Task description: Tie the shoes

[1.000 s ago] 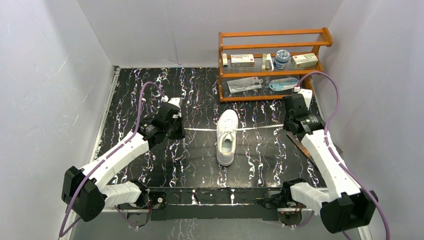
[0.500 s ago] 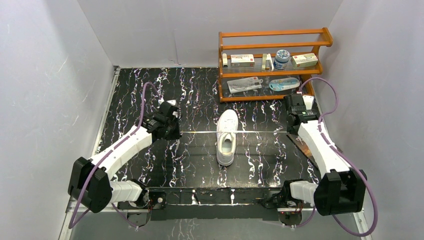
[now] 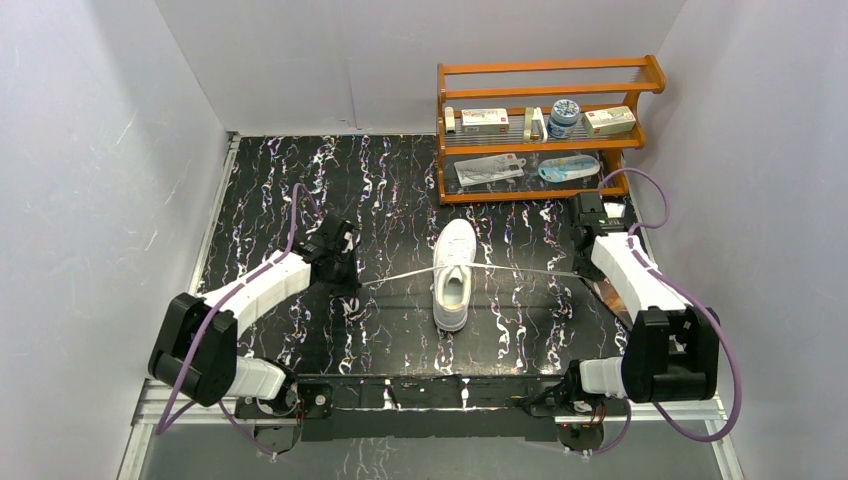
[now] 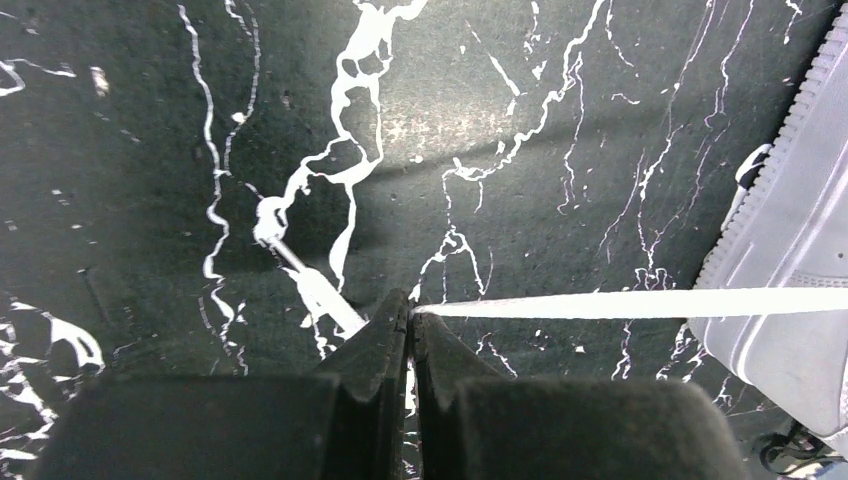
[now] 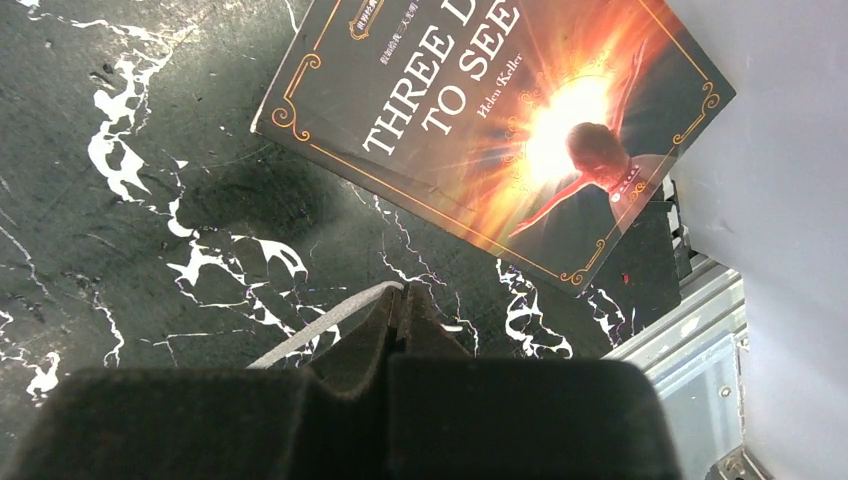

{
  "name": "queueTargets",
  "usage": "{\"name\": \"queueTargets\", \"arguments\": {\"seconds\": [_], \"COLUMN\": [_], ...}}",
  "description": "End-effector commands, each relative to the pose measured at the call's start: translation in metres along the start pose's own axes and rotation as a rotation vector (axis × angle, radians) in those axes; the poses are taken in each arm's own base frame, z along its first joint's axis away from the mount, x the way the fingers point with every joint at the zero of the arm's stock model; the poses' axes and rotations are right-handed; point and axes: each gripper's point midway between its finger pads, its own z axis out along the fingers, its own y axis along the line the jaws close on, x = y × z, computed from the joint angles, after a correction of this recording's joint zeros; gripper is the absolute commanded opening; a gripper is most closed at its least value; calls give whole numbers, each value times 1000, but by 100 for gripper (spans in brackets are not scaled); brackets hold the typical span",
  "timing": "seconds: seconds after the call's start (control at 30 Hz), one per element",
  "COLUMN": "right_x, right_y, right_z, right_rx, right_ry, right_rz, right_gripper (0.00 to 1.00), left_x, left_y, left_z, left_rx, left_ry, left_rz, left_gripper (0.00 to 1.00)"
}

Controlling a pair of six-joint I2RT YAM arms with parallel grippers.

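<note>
Stretching out taut to either side of the white sneaker (image 3: 455, 275), we've got two thin laces, one per arm. The shoe sits upright on its sole in the middle of the black marbled counter (image 3: 400, 180), toe toward the back wall, heel toward the arm bases.

On the left side, the left hand (image 4: 410, 318) has its fingers pressed together, pinching the tip of the left lace (image 4: 620, 302). The lace runs in a straight flat band across the wrist view to the sneaker's side at the right edge.

Over on the right, the right hand (image 5: 403, 295) is clamped as well, fingers closed on the end of the right lace (image 5: 320, 335), which trails away to the lower left, just above the counter. Just beyond those fingers lies a paperback book (image 5: 480, 130), flat, cover up, with a fiery orange picture. At the back right stands a wooden shelf (image 3: 545, 130) carrying small boxes and a jar.
</note>
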Motion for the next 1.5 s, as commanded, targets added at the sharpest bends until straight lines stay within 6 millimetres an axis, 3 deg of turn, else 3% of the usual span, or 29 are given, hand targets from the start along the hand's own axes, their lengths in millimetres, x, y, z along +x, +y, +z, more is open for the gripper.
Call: {"name": "queueTargets", "arguments": {"seconds": [0.0,0.13,0.23,0.37,0.43,0.5,0.53,0.57,0.6,0.63,0.8,1.1,1.3,1.47], "right_x": [-8,-9,-21,-33,-35,-35,-35,-36,-36,-36,-32,-25,-21,-19], "right_y": [-6,-1,13,35,45,51,54,55,55,56,61,51,43,39], "right_z": [6,2,-16,-42,-53,-61,-65,-68,-71,-75,-94,-117,-126,-131], "right_rx": [44,28,-53,-226,-309,-365,-390,-409,-420,-436,-518,-545,-541,-545], "right_ry": [-7,0,-32,-93,-118,-132,-142,-149,-154,-157,-151,-131,-124,-124], "right_rz": [5,-10,-33,-45,-53,-55,-58,-61,-61,-61,-37,-45,-52,-65], "right_gripper": [0,0,0,0,0,0,0,0,0,0,0,0,0,0], "left_x": [14,14,2,-19,-26,-34,-38,-41,-44,-47,-50,-17,-7,-3], "left_y": [3,-10,-23,-30,-32,-39,-45,-52,-59,-66,-106,-135,-153,-154], "left_z": [6,10,4,-16,-28,-40,-46,-51,-56,-60,-70,-16,11,32], "left_rx": [11,81,139,168,186,234,270,318,366,411,668,766,820,816], "left_ry": [65,80,50,-51,-101,-156,-194,-230,-265,-298,-461,-394,-402,-379], "left_rz": [-35,-25,11,53,84,133,157,192,230,269,494,904,979,985], "left_gripper": [0,0,1,37,48,50,58,73,82,83,84,80,69,60]}}
